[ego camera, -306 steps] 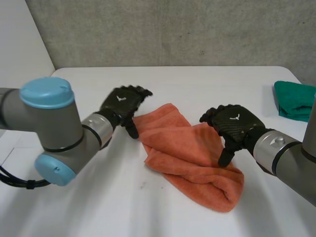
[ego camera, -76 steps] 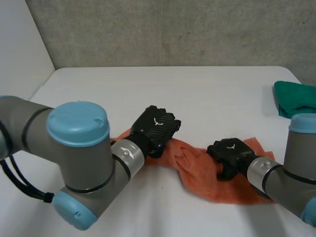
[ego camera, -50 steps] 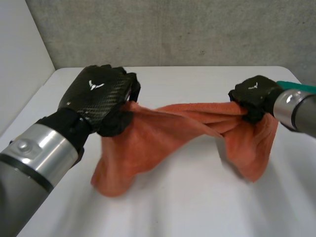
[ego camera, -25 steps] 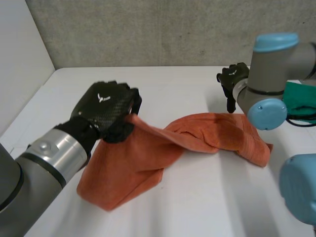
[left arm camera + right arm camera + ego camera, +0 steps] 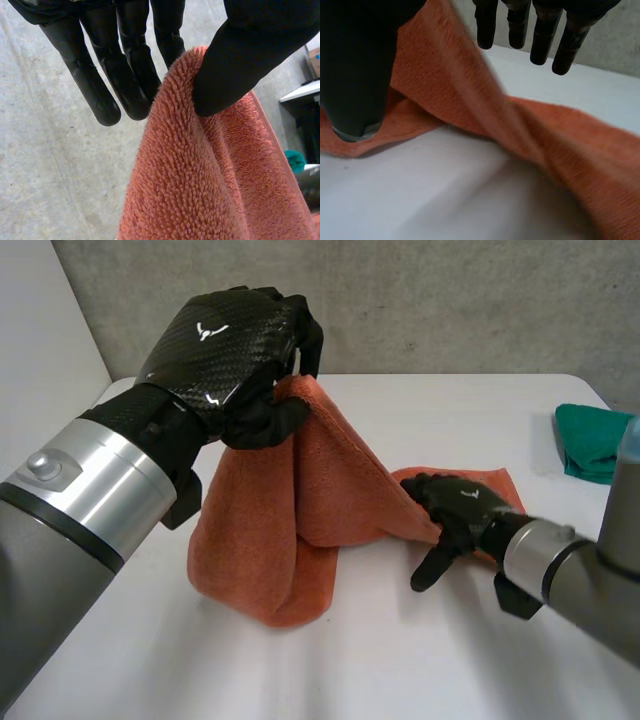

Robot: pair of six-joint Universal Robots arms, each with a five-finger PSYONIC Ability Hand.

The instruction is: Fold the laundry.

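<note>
An orange towel [image 5: 270,530] hangs like a tent from my left hand [image 5: 230,350], which is raised above the table's left side. In the left wrist view the thumb [image 5: 240,65] pinches the towel's edge [image 5: 210,175] against the fingers. The towel's lower folds rest on the table [image 5: 420,660]. Its right end lies flat under my right hand [image 5: 462,502], low on the table. In the right wrist view that hand's fingers [image 5: 540,40] are straight and the thumb [image 5: 355,65] stands apart, with the towel [image 5: 560,145] stretched below them and nothing gripped.
A green cloth [image 5: 595,440] lies bunched at the table's far right edge. A grey wall stands behind the table. Bare white table surface lies in front of the towel and behind it.
My left hand has lifted the towel edge higher. My right hand, which let go of the towel a second ago, has come down from the back right onto the towel's right end.
</note>
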